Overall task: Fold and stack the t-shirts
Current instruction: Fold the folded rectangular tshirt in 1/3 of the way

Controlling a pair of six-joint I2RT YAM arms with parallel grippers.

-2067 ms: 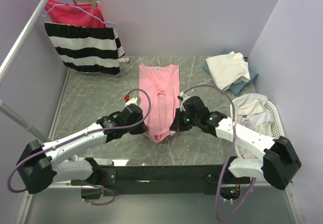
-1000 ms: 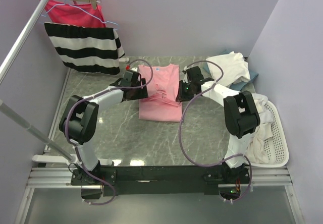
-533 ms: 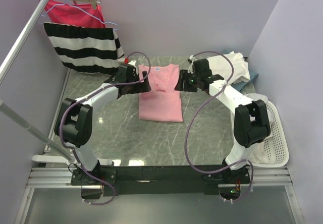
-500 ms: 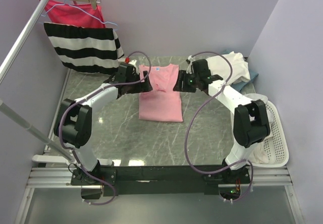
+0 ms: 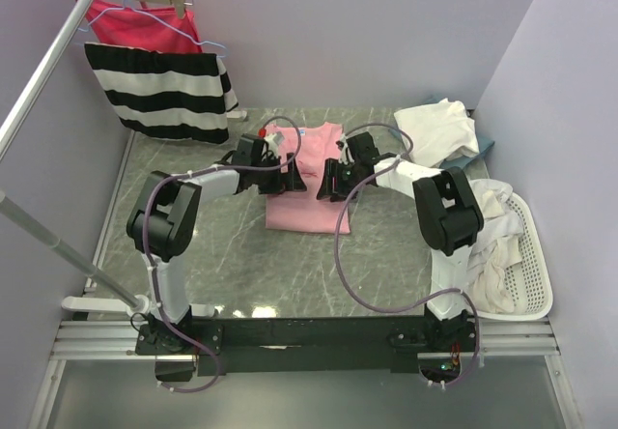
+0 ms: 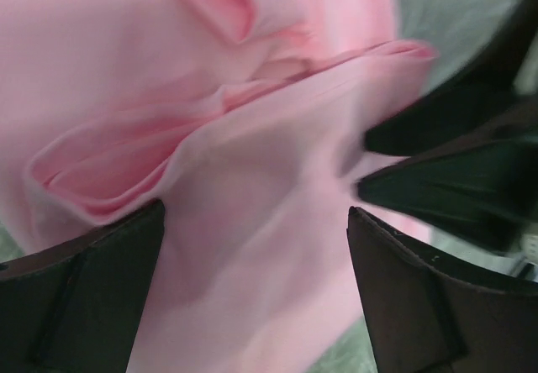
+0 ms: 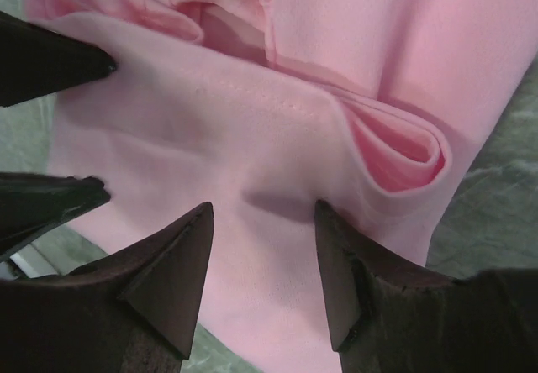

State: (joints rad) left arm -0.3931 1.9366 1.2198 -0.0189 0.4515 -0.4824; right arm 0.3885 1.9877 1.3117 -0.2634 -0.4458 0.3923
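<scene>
left pincer [image 5: 286, 179] spread | right pincer [image 5: 332, 182] spread | both extended forward, tips facing

Two matching robot arms, the left arm [image 5: 198, 180] and the right arm [image 5: 410, 172], have smooth white link casings joined by bulky black joint housings. A thin purple-grey cable [image 5: 337, 255] trails in loose loops from behind each gripper. A small red part [image 5: 273, 132] sits just behind the left gripper [image 5: 293, 184]. The right gripper [image 5: 326, 187] is mostly black. Up close, the fingers [image 7: 168, 281] are matt black wedges tapering to blunt points.
</scene>
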